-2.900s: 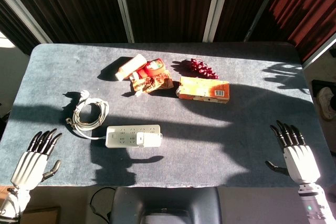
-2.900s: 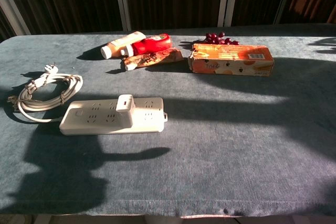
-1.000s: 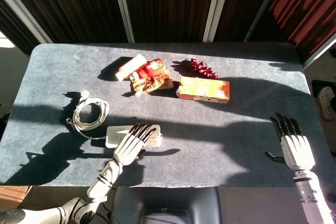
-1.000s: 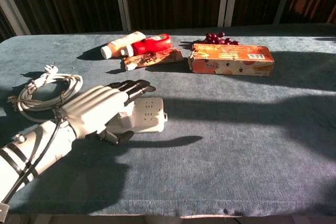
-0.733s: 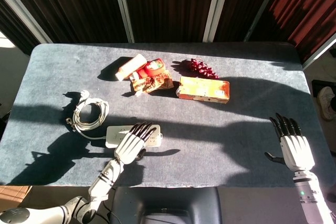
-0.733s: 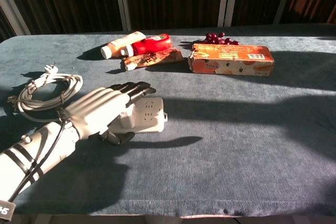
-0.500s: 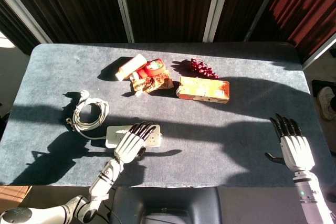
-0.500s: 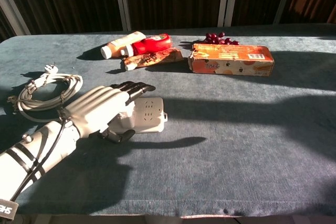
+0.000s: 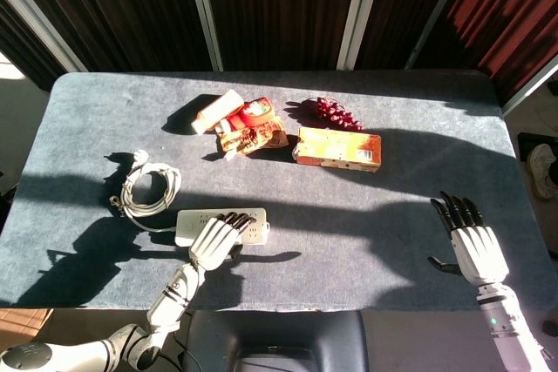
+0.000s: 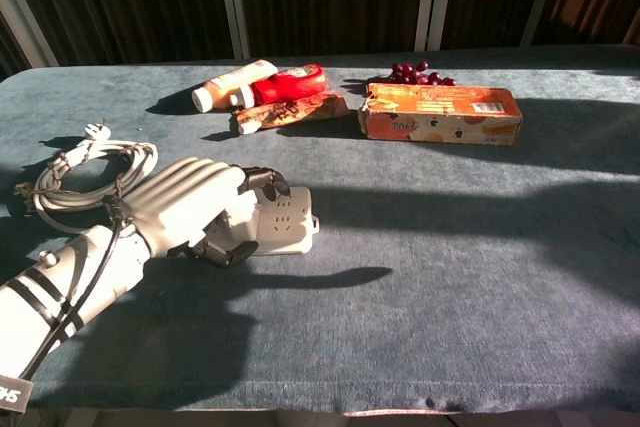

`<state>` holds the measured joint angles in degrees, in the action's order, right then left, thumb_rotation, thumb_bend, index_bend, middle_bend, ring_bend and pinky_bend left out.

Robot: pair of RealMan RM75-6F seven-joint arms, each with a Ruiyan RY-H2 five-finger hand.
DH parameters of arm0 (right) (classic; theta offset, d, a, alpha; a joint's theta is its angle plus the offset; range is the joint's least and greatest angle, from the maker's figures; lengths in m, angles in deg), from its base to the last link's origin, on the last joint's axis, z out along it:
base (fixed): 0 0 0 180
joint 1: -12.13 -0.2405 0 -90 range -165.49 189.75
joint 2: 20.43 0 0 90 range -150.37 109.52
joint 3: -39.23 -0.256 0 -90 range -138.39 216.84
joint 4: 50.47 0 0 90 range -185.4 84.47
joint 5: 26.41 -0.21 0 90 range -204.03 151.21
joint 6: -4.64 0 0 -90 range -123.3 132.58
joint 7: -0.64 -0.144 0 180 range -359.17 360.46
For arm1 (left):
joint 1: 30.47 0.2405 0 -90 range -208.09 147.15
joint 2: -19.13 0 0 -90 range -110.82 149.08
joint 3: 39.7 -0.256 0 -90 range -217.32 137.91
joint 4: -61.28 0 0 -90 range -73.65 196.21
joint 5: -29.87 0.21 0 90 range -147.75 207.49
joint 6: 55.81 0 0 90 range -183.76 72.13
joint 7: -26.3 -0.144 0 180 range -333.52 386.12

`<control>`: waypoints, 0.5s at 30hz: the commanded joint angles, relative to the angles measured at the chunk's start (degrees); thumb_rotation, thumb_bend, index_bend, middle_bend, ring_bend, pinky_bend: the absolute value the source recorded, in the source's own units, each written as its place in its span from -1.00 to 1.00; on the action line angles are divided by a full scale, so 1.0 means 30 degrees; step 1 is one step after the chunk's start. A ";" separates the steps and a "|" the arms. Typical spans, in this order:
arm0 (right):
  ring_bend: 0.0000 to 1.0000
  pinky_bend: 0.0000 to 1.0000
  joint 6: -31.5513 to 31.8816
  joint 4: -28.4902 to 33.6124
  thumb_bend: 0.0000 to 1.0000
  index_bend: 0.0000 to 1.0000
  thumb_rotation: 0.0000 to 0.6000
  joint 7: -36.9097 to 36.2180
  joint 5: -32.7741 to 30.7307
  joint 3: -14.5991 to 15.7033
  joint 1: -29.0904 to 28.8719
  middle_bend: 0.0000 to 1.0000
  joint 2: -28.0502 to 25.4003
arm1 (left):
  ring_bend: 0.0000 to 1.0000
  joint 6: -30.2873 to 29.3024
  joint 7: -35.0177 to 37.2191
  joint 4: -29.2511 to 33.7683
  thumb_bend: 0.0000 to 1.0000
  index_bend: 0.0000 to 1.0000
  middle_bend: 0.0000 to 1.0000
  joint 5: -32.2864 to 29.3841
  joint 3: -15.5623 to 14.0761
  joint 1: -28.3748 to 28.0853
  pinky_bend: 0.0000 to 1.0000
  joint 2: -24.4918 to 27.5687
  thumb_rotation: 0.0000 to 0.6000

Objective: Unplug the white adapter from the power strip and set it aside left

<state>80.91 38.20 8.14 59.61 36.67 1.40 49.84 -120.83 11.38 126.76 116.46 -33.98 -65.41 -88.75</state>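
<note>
Left hand: the left hand [image 10: 190,209] lies over the power strip [image 10: 285,219] near the front edge of the tabletop [image 9: 87,111], toward its left side; its fingers [image 10: 262,182] are curled down around the place of the adapter, with the thumb low on the near side.
White adapter: it shows partly between the left hand's fingers and thumb in the chest view (I cannot tell if the fingers really grip it or only rest on it).
Power strip: white, flat on the tabletop; only its right end shows in the chest view, and both ends show beside the hand in the head view [image 9: 187,226].
Cable: the white cable [image 10: 85,177] lies coiled just left of the strip, its plug [image 10: 96,131] pointing to the far edge.
Right hand: the right hand [image 9: 469,241] is near the front right corner, holding nothing, fingers straight and apart, well apart from the strip.
Other things: toward the far edge lie a white bottle [image 10: 232,83], a red bottle [image 10: 288,84], a snack packet [image 10: 290,110], an orange carton [image 10: 440,113] and dark grapes [image 10: 415,74].
</note>
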 commanded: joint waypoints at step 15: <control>-1.00 -0.99 -0.2830 -0.7379 -0.02 -0.95 1.00 -0.2340 0.7189 0.1359 -0.6097 -0.78 0.6966 | -0.26 -0.0873 0.0223 0.0830 -0.08 -0.37 -0.26 0.0388 -0.0158 -0.0011 0.14 0.0464 1.00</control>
<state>73.09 21.24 4.16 77.72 39.67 -13.45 65.71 -123.42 12.03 129.26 117.64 -34.47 -65.43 -87.33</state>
